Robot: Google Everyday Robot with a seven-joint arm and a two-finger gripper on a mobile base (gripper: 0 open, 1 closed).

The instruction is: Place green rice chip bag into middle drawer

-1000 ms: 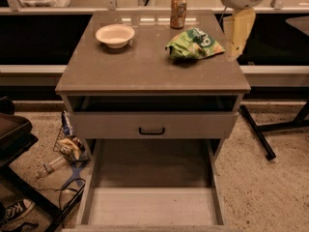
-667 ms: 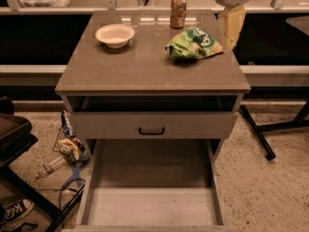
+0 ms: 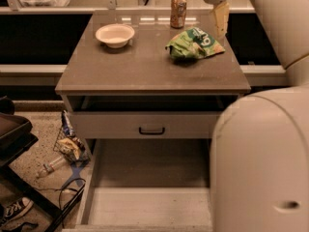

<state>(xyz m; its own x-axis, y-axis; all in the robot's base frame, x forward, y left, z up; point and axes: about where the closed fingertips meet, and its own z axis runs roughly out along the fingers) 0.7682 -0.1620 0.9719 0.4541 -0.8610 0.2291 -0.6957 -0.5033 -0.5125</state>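
Green rice chip bag [image 3: 194, 43]: crumpled, on counter [image 3: 140, 69], rear right, near drink can [image 3: 178, 11].
Claw [image 3: 220, 17]: above the bag's right end, slightly behind it, apart; open.
Middle drawer [image 3: 145, 207]: pulled out below.
Step advice: descend over the bag's middle and pinch a raised fold, avoiding the can.

gripper [image 3: 220, 16] hangs over the tabletop's [image 3: 145, 69] back right corner, just behind green rice chip bag [image 3: 194, 43]. can [image 3: 178, 11] near beside it, bowl [image 3: 115, 35] well apart. middle drawer [image 3: 145, 209] pulled out, floor reachable from above. robot arm [image 3: 260, 163] hides its right side, maybe free.
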